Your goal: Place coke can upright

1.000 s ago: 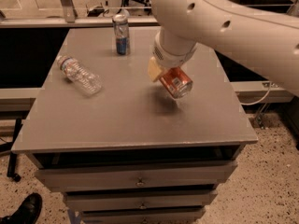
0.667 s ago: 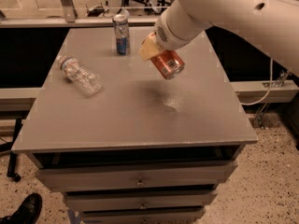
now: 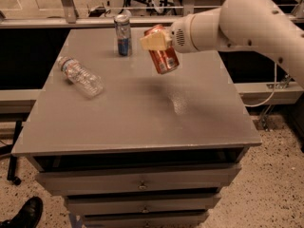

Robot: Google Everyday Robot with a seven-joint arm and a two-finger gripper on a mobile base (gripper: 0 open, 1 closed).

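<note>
The coke can (image 3: 162, 56), red-orange with a silver top, hangs in the air above the back middle of the grey table (image 3: 137, 122). It is tilted, its top up and to the left. My gripper (image 3: 156, 41) is shut on its upper part, with a cream finger (image 3: 153, 42) across the front. The white arm (image 3: 237, 25) reaches in from the right.
A slim blue-and-silver can (image 3: 123, 34) stands upright at the back, left of the held can. A clear plastic water bottle (image 3: 80, 76) lies on its side at the left. Drawers (image 3: 140, 184) sit below the tabletop. A dark shoe (image 3: 23, 215) is at the bottom left.
The arm has lifted the coke can up and back to the left, away from the table's middle. The can now stands closer to upright. The other things have not moved.
</note>
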